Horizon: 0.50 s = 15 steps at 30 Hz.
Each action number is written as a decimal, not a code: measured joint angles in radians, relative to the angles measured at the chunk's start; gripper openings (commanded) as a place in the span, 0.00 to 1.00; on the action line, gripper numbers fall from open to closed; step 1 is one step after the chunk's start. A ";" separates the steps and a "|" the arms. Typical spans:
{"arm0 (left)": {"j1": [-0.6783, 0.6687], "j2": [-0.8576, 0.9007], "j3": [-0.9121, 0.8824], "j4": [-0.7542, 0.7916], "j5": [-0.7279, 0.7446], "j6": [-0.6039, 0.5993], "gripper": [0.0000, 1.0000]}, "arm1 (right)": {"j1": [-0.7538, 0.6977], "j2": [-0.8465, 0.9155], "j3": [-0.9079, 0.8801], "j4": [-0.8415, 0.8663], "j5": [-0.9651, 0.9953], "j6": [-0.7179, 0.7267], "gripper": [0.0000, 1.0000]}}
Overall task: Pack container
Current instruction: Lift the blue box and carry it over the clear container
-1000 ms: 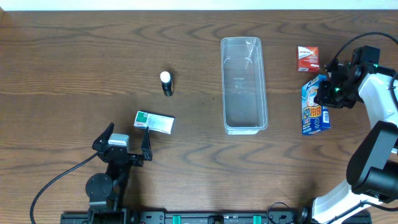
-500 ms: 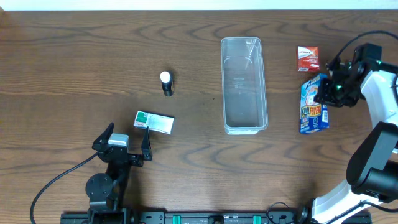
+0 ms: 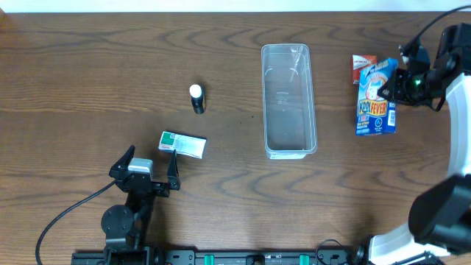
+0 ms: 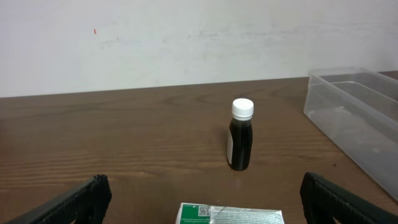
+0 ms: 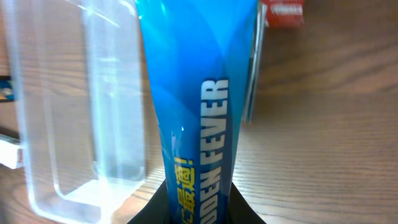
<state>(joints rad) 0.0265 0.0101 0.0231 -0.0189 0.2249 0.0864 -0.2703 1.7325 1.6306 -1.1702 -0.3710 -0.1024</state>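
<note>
My right fingers (image 3: 397,87) are clamped on the right side of a blue packet (image 3: 376,107). In the right wrist view it fills the middle of the picture, with its yellow lettering running away from the camera. From overhead its far corner overlaps a small red packet (image 3: 360,66) at the far right of the worktop (image 3: 73,73).

The container (image 3: 288,103) lies just right of centre, its long side running near to far. It sits to the left of the blue packet and apart from it.

My left fingers (image 4: 81,199) are spread wide at the near left. A green-and-white box (image 3: 182,144) lies flat just beyond their tips. Farther off a small dark bottle (image 4: 241,134) with a white cap stands upright, well left of the container.
</note>
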 measured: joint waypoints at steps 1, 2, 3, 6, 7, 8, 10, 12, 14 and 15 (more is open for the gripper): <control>0.000 0.000 0.000 0.000 0.000 0.000 0.98 | 0.011 -0.021 0.003 0.000 0.000 0.008 0.15; 0.000 0.000 0.000 0.000 0.000 0.000 0.98 | 0.027 -0.045 0.005 0.002 -0.002 0.019 0.15; 0.000 0.000 0.000 0.000 0.000 0.000 0.98 | 0.035 -0.056 0.006 0.003 -0.002 0.023 0.15; 0.000 0.000 0.000 0.000 0.000 0.000 0.98 | 0.095 -0.100 0.007 0.017 -0.005 0.052 0.16; 0.000 0.000 0.000 0.000 0.000 0.000 0.98 | 0.122 -0.108 0.007 0.027 -0.006 0.063 0.16; 0.000 0.000 0.000 0.000 0.000 0.000 0.98 | 0.151 -0.115 0.007 0.043 -0.008 0.074 0.16; 0.000 0.000 0.000 0.000 0.000 0.000 0.98 | 0.204 -0.118 0.007 0.085 -0.013 0.098 0.16; 0.000 0.000 0.000 0.000 0.000 0.000 0.98 | 0.255 -0.117 0.007 0.138 -0.016 0.127 0.16; 0.000 0.000 0.000 0.000 0.000 0.000 0.98 | 0.299 -0.117 0.007 0.201 -0.016 0.155 0.16; 0.000 0.000 0.000 0.000 0.000 0.000 0.98 | 0.325 -0.117 0.008 0.239 -0.014 0.172 0.17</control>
<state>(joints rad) 0.0265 0.0101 0.0231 -0.0189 0.2249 0.0864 0.0547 1.6150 1.6382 -0.9310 -0.3855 0.0700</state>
